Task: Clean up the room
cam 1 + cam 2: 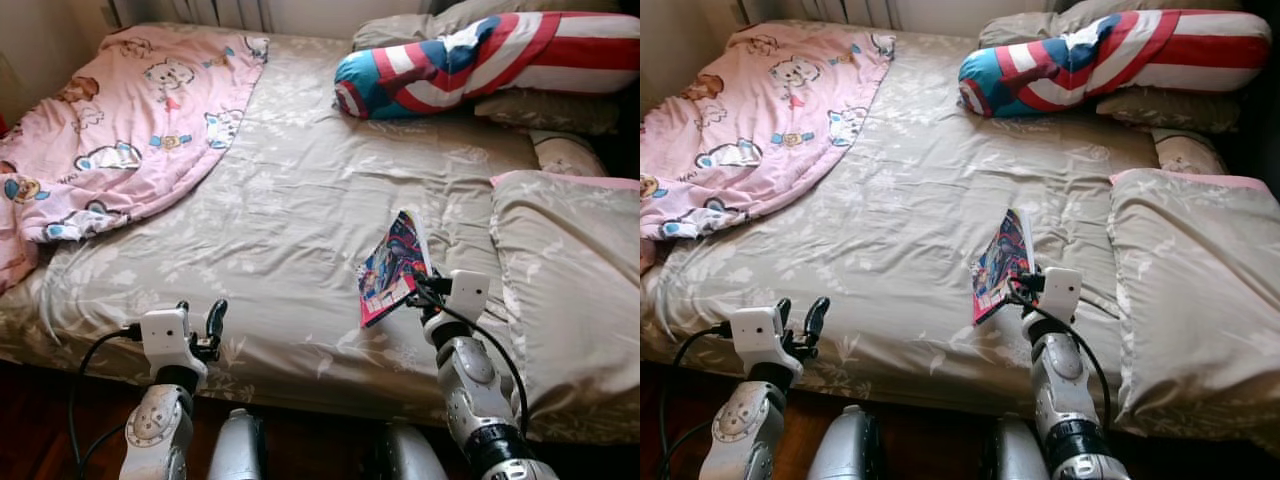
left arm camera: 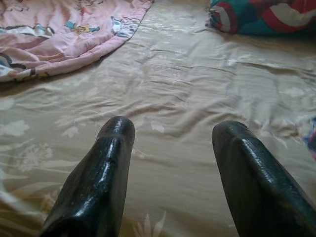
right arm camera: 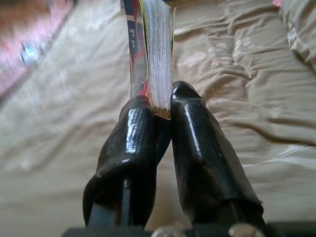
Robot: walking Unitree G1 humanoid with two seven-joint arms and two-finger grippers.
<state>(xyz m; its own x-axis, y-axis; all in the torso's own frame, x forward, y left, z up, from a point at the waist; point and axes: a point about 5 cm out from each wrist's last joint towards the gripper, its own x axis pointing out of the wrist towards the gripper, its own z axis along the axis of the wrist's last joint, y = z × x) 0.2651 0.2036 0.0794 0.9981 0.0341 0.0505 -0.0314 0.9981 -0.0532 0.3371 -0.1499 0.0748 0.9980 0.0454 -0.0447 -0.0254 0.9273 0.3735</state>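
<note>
Your right gripper [image 3: 162, 106] is clamped on the lower edge of a comic book [image 1: 393, 266], its two black fingers [image 3: 129, 148] pressed against the cover on one side and the page block on the other, so the book stands nearly on edge, tilted, above the beige floral sheet [image 1: 290, 200] near the bed's front edge. You can see the colourful cover facing your left gripper's side and the white page edges turned toward the pillow. Just beyond that gripper, on its outer side, lies a beige pillow [image 1: 570, 280] with a pink edge showing at its far end. Your left gripper [image 1: 200, 325] hangs over the front edge of the bed, well apart from the book, fingers [image 2: 98, 177] spread with only sheet showing between them, holding nothing. Farther out from it, on the far left part of the bed, a pink cartoon-print blanket [image 1: 120, 120] lies rumpled and spills over the side. At the head of the bed, beyond the book, a long bolster in red, white and blue stripes [image 1: 470, 60] rests across more beige pillows.
</note>
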